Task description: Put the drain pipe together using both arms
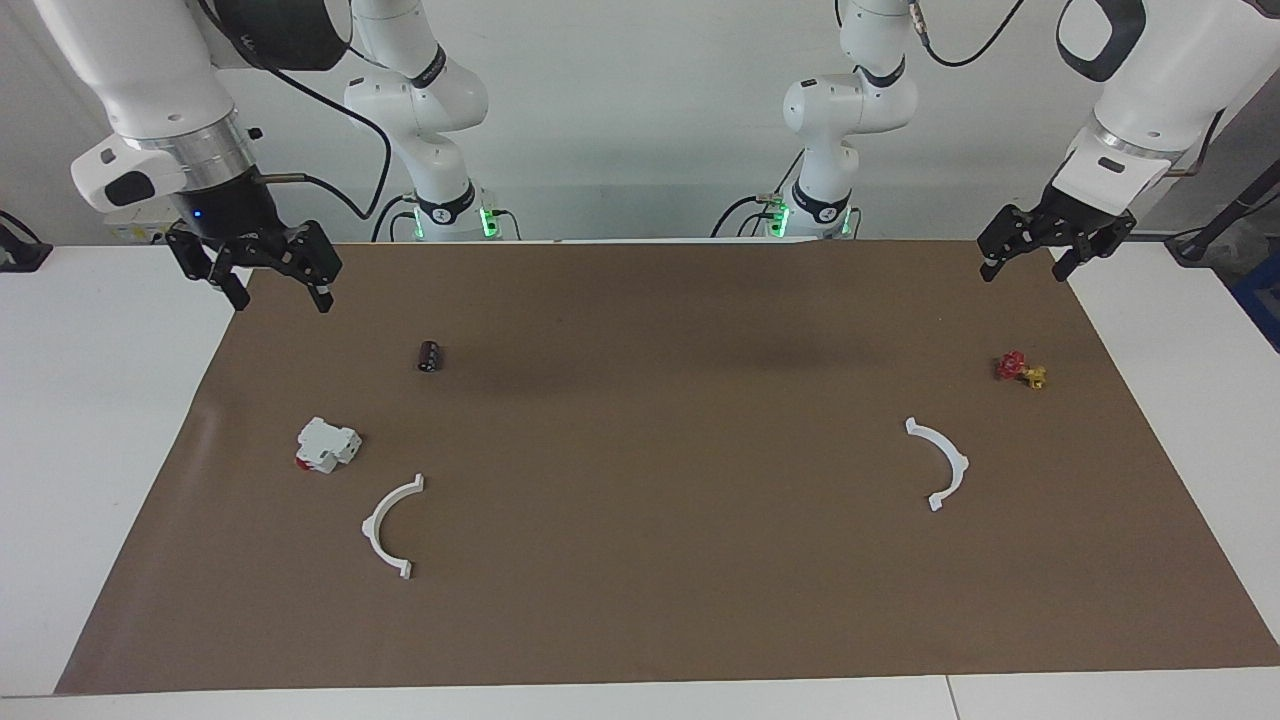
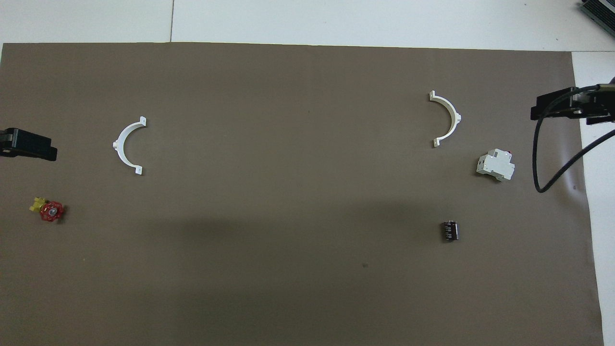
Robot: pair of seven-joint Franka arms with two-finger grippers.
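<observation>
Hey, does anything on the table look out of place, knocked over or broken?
Nothing looks damaged or spilled. The two white plastic half-ring arcs lie flat and far apart, one toward each arm's end of the brown mat, not yet joined.

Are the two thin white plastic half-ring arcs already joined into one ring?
No: one thin white plastic half-ring arc lies toward the right arm's end of the brown mat, the other arc toward the left arm's end, wide apart.

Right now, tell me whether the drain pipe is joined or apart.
Apart: one half-ring lies beside the white blocky part, the other half-ring toward the left arm's end, neither held.
</observation>
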